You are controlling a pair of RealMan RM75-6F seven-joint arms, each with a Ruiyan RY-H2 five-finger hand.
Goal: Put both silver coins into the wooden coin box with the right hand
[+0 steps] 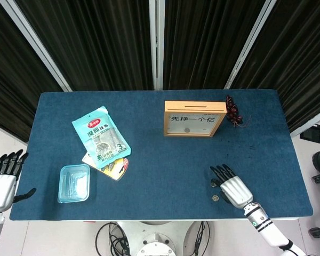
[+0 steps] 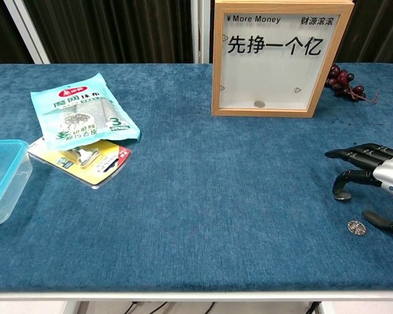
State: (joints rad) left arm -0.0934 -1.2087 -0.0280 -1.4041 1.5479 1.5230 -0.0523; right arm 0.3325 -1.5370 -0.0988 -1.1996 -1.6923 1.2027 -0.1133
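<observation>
Bright even overhead light, soft faint shadows, sharp focus, no glare.

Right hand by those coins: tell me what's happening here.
The right hand is low over the blue table, one fingertip on or just above the farther silver coin; contact can't be confirmed. The nearer silver coin lies free beside the thumb. Neither is picked up yet. The wooden coin box stands upright at the back. The left hand is idle off the table's edge.

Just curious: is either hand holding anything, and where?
Nothing is held. The right hand has a fingertip down on one coin; the other coin lies free. The left hand is empty.
</observation>
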